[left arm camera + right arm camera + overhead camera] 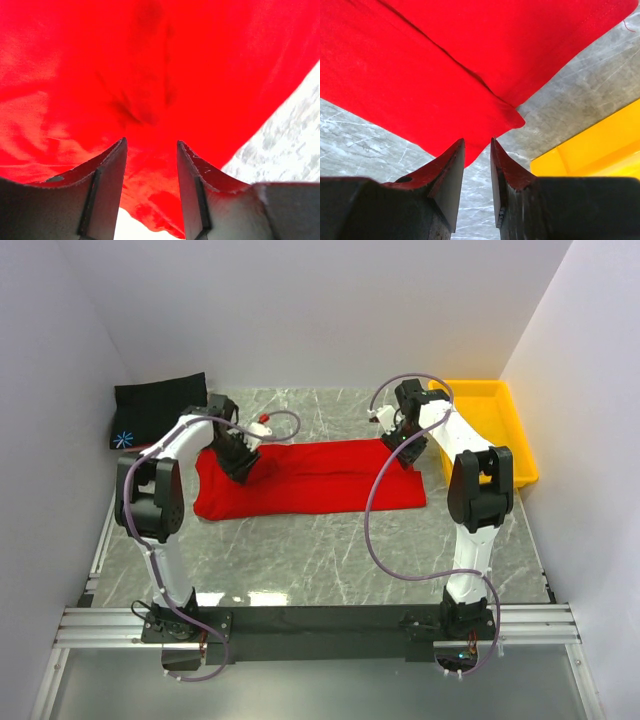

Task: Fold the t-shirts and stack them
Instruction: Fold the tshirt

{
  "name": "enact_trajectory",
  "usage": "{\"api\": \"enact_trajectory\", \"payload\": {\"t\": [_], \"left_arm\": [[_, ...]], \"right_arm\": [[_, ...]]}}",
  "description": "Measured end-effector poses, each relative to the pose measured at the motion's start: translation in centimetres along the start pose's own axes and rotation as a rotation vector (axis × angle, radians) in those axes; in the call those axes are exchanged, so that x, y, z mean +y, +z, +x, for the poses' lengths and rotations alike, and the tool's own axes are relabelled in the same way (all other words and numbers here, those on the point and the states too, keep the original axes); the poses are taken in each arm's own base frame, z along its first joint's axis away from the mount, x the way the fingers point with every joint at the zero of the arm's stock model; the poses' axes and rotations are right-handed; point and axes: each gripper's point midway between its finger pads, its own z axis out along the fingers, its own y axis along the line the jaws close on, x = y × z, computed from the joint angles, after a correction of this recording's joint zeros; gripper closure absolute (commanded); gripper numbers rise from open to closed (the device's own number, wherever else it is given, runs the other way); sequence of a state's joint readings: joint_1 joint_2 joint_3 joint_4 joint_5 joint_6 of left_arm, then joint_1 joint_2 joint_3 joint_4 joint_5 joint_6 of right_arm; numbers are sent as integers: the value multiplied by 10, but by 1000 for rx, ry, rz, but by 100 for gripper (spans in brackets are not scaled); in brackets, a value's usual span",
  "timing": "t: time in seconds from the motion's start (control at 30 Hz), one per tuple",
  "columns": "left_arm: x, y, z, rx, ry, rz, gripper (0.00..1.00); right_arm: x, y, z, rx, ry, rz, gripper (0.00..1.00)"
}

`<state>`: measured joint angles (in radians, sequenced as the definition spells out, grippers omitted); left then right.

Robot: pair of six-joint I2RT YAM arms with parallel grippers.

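Observation:
A red t-shirt [320, 480] lies folded into a long band across the middle of the table. My left gripper [240, 466] is low over its left part. In the left wrist view this gripper [151, 143] stands open, with red cloth [150, 75] below and ahead of the fingers and none pinched. My right gripper [405, 453] hangs at the shirt's right end. Its jaws [477, 142] are open by a narrow gap with nothing between them, just short of the red cloth's [445, 65] corner. A black t-shirt [160, 405] with a starburst mark [123, 438] lies at the back left.
A yellow tray [495, 425] stands at the back right, close beside the right gripper, and its corner [590, 150] shows in the right wrist view. White walls close in the grey marble table [320, 560] on three sides.

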<state>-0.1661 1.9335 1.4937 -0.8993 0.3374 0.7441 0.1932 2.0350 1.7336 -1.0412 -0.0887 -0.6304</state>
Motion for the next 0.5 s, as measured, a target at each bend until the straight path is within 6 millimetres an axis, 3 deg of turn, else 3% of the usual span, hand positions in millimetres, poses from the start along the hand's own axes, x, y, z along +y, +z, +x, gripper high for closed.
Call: {"api": "enact_trajectory", "payload": {"t": [0.23,0.37,0.5], "left_arm": [[2,-8,-53,-115,9,-58,50],[-3,-1,-81,-159,0,-74,48],[2,14,-93,-163,-43,-88,48]], "right_arm": [[3,2,2,3,1,-10,66],[5,5,7,17,8,-19,67],[4,6,11,21,16,-20,67]]}}
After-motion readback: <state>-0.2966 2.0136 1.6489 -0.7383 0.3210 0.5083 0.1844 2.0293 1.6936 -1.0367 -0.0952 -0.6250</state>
